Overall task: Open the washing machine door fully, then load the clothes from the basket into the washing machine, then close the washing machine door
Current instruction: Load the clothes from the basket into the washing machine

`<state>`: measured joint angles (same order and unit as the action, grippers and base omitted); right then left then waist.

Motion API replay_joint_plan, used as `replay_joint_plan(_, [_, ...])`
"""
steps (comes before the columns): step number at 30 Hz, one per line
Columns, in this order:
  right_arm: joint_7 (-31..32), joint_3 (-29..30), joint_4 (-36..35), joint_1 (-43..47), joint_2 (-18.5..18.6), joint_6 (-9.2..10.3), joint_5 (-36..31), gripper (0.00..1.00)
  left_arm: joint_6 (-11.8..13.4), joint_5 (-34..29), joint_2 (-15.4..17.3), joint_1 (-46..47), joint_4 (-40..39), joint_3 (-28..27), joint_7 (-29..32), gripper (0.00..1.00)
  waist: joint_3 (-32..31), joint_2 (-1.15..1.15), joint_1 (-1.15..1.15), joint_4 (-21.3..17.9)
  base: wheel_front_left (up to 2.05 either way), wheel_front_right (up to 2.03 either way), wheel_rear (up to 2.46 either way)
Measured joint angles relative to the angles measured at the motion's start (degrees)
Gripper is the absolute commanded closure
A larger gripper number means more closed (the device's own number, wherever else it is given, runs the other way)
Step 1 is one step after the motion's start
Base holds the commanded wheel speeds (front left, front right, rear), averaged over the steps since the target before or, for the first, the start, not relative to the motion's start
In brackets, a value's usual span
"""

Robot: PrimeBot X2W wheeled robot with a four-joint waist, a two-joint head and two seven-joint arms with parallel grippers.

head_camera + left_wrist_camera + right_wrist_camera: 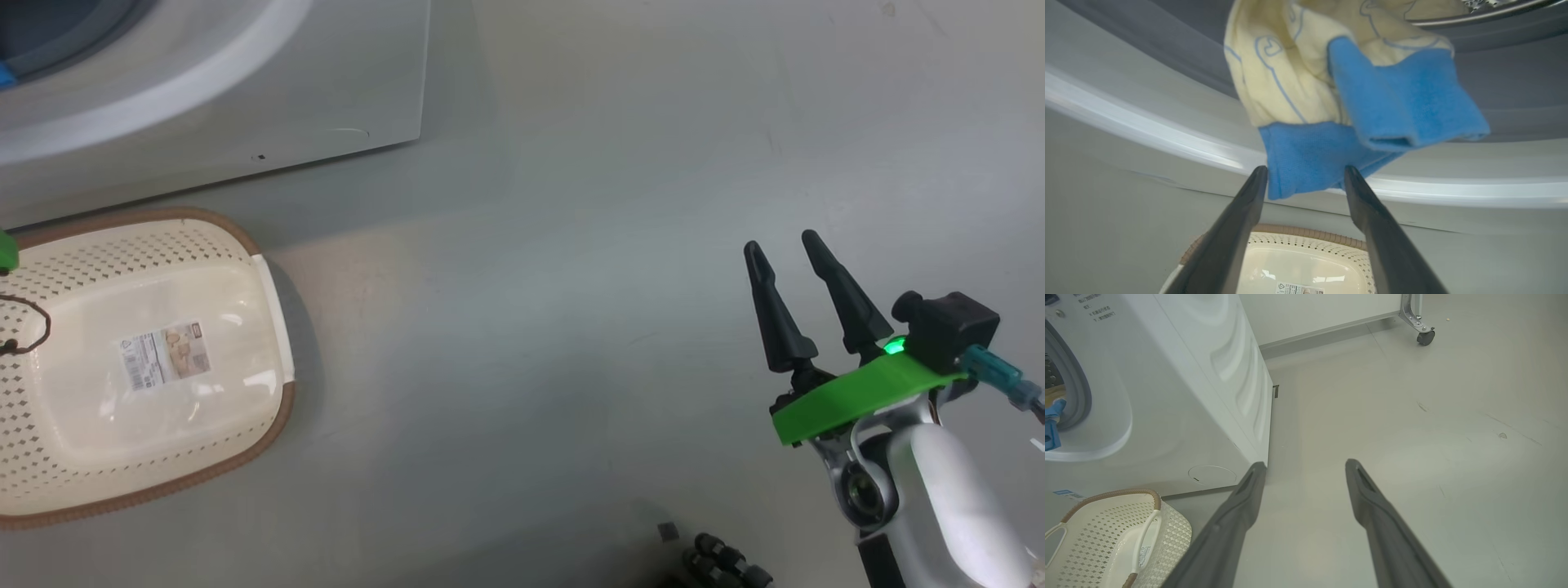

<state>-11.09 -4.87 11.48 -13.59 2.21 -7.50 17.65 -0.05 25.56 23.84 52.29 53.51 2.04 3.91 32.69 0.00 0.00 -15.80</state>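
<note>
Left claw (pixel 1305 173), wide and empty, faces the clothes (pixel 1290 90) draped over the lip of the washing machine (pixel 1126 134). They're likely soft and light, best pinched at the dangling blue cuff. Right claw (pixel 780 242) wide too, over the bare floor.

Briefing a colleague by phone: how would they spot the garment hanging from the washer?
Find the white washing machine behind the cream basket. At its round opening a garment drapes over the lip. It is the soft thing there, pale yellow with solid blue cuffs.
</note>
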Motion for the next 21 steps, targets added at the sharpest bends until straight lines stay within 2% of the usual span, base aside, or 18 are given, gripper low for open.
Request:
replay_joint_plan(1, [0.00,-0.20,0.03,0.00,-0.01,0.00,0.00,0.00,-0.18,0.24,-0.01,0.29,0.35,0.02,0.15,0.00,-0.05,0.00,0.00,0.00,0.00,0.00,0.00])
replay_joint_plan(3, [0.00,-0.44,0.08,-0.01,-0.01,0.00,0.00,0.00,-1.02,0.51,0.00,0.44,0.60,0.00,0.25,0.11,-0.13,0.00,0.00,-0.07,0.00,0.00,0.00])
replay_joint_plan(4, [0.00,-0.46,0.20,-0.01,-0.01,0.00,0.00,0.00,-1.43,0.91,-0.02,0.57,0.87,0.02,0.80,0.42,-0.18,0.00,0.00,-0.10,0.00,0.00,0.00])
replay_joint_plan(5, [0.00,-0.46,0.26,-0.01,-0.01,0.00,0.00,0.00,-1.48,1.09,-0.02,0.71,1.20,0.07,0.83,0.62,-0.20,0.00,0.00,-0.14,0.00,0.00,0.00])
replay_joint_plan(6, [0.00,-0.46,0.27,-0.01,-0.01,0.00,0.00,0.00,-1.96,1.15,-0.02,0.83,1.51,0.14,1.12,0.92,-0.23,0.00,0.00,-0.22,0.00,0.00,0.00])
replay_joint_plan(7, [0.00,-0.46,0.27,-0.01,-0.01,0.00,0.00,0.00,-2.38,1.31,-0.03,0.95,1.75,0.09,1.24,1.00,-0.27,0.00,0.00,-0.27,0.00,0.00,0.00])
replay_joint_plan(14, [0.00,-0.42,0.56,-0.01,0.00,0.00,0.00,0.00,-3.54,2.34,-0.29,1.55,2.86,0.27,1.99,1.00,-0.54,0.00,0.00,-0.49,0.00,0.00,0.00])
replay_joint_plan(21, [0.02,0.14,0.69,0.06,0.00,0.00,-0.01,0.00,-5.70,2.18,-1.29,1.80,1.65,3.80,3.50,1.00,-1.35,0.00,0.00,0.40,0.00,0.00,0.00])
